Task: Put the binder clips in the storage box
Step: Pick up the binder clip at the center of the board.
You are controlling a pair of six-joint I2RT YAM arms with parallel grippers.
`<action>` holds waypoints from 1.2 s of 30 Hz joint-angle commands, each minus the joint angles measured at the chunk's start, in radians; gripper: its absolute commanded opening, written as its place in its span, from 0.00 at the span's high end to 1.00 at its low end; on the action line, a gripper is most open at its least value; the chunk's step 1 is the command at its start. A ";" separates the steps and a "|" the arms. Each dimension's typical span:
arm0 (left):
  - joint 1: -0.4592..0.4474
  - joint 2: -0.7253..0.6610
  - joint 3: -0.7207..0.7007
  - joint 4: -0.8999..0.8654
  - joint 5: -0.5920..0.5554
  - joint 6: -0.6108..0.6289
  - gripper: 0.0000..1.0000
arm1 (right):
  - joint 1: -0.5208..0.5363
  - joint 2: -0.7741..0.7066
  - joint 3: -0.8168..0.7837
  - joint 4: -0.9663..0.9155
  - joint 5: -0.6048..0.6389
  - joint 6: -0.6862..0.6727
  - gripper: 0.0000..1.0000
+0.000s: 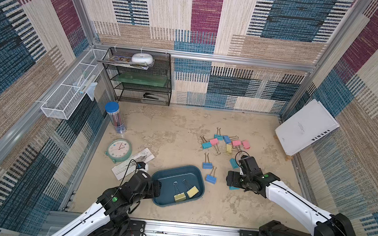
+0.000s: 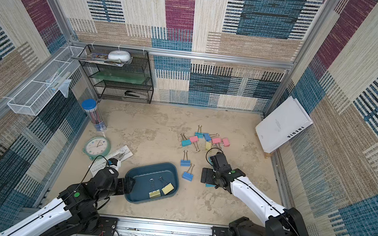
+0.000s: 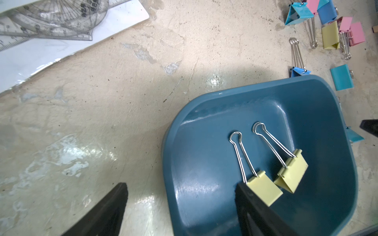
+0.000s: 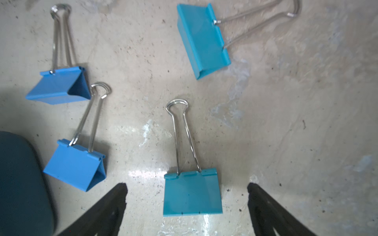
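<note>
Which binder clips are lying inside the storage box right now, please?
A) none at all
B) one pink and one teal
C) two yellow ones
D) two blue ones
C: two yellow binder clips lie side by side on the floor of the storage box, and no other clip is in it.

- Teal binder clip (image 1: 234, 188), wire-handled: only a sliver shows in both top views; the rest lies under the right arm (image 1: 249, 177).
- Pale yellow binder clip (image 3: 264, 189): one corner is behind a black finger (image 3: 257, 210) of the left gripper (image 3: 181, 185).
- Dark teal-blue plastic storage box (image 3: 204, 143): cut off by the frame edge in both wrist views.
- Blue binder clip (image 3: 299, 71): body partly behind the box rim.
- Clear plastic protractor-ruler (image 3: 51, 22): cut off at the frame edge.
- White book (image 1: 304, 130): small cover print unreadable.
- Dark stapler-shaped item (image 1: 153, 97): dim behind the black mesh shelf rack (image 1: 139, 75).
</note>
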 commanded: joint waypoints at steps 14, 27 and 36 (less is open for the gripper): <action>0.000 -0.021 -0.018 -0.004 0.009 -0.001 0.14 | 0.026 0.043 -0.065 0.071 -0.056 0.042 0.11; 0.000 -0.042 -0.023 -0.015 0.008 -0.001 0.14 | 0.128 0.136 -0.046 0.015 0.008 0.090 0.20; 0.000 -0.042 -0.028 -0.010 0.009 0.003 0.14 | 0.151 0.149 -0.045 -0.025 0.048 0.120 0.32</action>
